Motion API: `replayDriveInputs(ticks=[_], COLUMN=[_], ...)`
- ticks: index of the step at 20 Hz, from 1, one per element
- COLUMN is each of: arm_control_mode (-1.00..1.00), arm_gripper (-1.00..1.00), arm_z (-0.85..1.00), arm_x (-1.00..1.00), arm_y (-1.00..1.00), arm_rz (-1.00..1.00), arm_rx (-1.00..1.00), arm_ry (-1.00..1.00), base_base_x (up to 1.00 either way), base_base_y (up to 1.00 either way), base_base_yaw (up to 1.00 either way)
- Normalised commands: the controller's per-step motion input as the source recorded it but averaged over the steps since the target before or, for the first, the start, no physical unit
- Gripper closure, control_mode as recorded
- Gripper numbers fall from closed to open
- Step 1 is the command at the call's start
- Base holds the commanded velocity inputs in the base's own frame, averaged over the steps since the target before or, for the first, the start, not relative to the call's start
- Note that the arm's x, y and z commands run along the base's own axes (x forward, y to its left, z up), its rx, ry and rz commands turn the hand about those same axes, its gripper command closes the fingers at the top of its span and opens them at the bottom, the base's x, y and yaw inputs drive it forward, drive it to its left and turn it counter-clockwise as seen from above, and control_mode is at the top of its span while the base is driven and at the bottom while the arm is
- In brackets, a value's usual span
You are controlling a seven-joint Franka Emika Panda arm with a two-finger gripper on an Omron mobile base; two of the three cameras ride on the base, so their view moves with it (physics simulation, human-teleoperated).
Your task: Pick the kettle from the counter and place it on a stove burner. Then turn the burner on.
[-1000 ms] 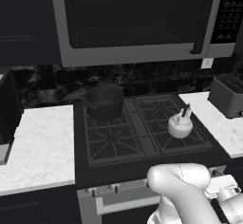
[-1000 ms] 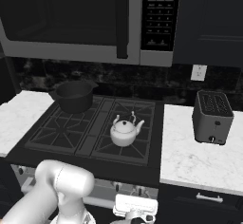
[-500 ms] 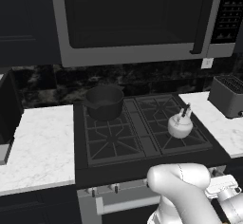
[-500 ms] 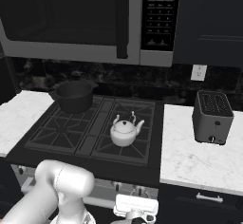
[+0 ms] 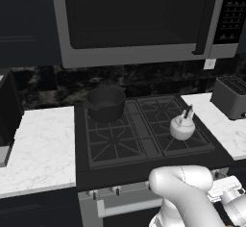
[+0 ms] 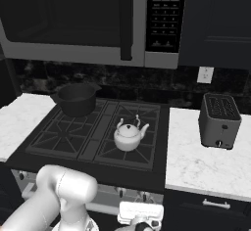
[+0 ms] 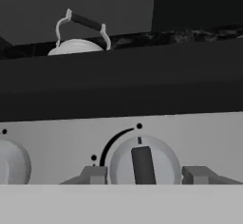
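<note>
- My gripper [image 7: 142, 175] sits low at the stove's front panel, fingertips [image 7: 95, 174] either side of a round knob [image 7: 142, 163], not touching it, jaws partly open and holding nothing.
- The kettle [image 6: 128, 134] stands upright on the front-right stove burner [image 6: 128, 147]; in the hand view it's at 11 o'clock above the knob.
- A dark saucepan [image 5: 104, 103] sits on the rear-left burner, at 10 o'clock from the kettle.
- The counter [image 6: 203, 161] flanks the cooktop.

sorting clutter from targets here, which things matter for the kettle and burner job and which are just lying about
Job: kettle, stove burner under it, knob, gripper.
Lying about: saucepan, toaster, microwave, counter.
</note>
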Motion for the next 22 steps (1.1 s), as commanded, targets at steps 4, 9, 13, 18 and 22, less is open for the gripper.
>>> replayDriveInputs(ticks=[4,9,13,18,22], arm_control_mode=[-1.00,-1.00,-1.00,-1.00,-1.00], arm_gripper=[1.00,1.00,1.00,1.00,1.00], arm_z=[0.17,0.15,0.11,0.06,0.00], arm_x=[0.00,0.00,0.00,0.00,0.00], arm_y=[0.02,0.00,0.00,0.00,0.00], arm_rz=[0.09,0.11,0.13,0.15,0.08], arm_rx=[-0.33,-0.31,-0.31,-0.30,-0.10], arm_ry=[0.00,0.00,0.01,0.00,0.00], base_base_x=[0.00,0.00,0.00,0.00,0.00], base_base_y=[0.00,0.00,0.00,0.00,0.00], base_base_yaw=[0.00,0.00,0.00,0.00,0.00])
